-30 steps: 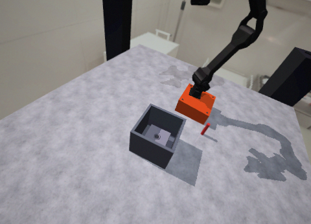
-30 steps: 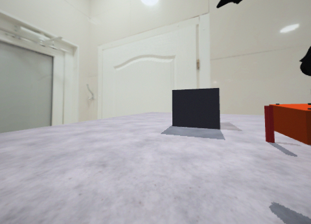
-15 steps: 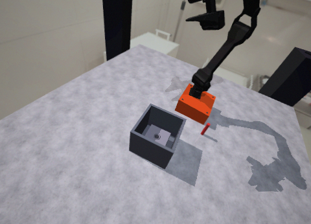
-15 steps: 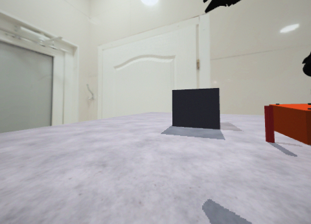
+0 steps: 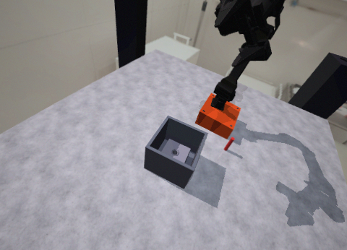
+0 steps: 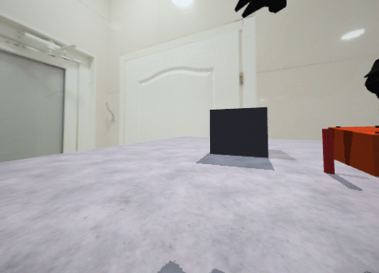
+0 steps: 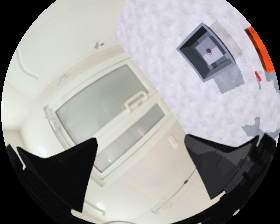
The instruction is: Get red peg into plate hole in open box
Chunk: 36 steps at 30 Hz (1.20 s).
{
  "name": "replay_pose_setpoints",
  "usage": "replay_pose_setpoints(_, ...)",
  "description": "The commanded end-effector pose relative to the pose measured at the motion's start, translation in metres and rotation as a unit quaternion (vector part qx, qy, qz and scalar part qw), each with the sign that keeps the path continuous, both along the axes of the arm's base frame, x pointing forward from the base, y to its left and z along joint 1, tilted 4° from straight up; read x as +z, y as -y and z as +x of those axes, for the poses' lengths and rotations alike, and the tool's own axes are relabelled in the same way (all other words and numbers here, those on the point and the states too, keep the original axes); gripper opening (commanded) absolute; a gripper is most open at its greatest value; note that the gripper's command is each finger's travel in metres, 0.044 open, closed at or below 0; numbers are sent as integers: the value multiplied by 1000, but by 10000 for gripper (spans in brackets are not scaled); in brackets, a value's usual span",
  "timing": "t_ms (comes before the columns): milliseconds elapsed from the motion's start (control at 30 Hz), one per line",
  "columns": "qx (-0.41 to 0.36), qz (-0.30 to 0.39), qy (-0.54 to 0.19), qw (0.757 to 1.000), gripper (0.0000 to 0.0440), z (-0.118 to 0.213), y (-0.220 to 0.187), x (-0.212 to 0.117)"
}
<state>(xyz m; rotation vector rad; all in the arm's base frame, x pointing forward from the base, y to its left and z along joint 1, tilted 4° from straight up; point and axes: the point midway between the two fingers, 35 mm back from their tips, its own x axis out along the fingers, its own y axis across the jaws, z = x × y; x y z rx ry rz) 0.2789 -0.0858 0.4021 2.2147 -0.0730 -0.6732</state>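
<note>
The gripper (image 6: 239, 13) (image 7: 142, 142) is hanging high above the tabletop (image 5: 90, 189) (image 6: 158, 215) (image 7: 155, 65), well apart from the peg & box. Its fingers are standing spread wide, w/ nothing btwn them; in the wrist view one is showing on each side, w/ a door & wall behind.

The red peg (image 5: 229, 144) (image 6: 328, 151) (image 7: 258, 76) is standing upright on the tabletop, outside the box, near the orange block (image 5: 215, 122) (image 6: 357, 147) (image 7: 260, 50) that's carrying the arm's base.

The dark open box (image 5: 168, 167) (image 6: 238, 132) (image 7: 194, 64) is sitting on the other side of the peg, opening up. At its bottom a pale plate (image 5: 183, 149) (image 7: 216, 46) is lying w/ a round hole showing; the peg isn't in it. The box & peg are casting shadows on the tabletop. Ext. view is showing only the box's outer wall, so the plate's hidden there.
</note>
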Motion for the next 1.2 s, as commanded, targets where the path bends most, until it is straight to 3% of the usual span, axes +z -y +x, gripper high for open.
replay_pose_setpoints(0, 33, 32, -25, 999, 439, 9, -23, -20)
replay_pose_setpoints(600, 173, 86, -153, 969, 435, 14, -118, -97)
replay_pose_setpoints(1167, 304, 42, -319, 897, 440, -24, -183, -180)
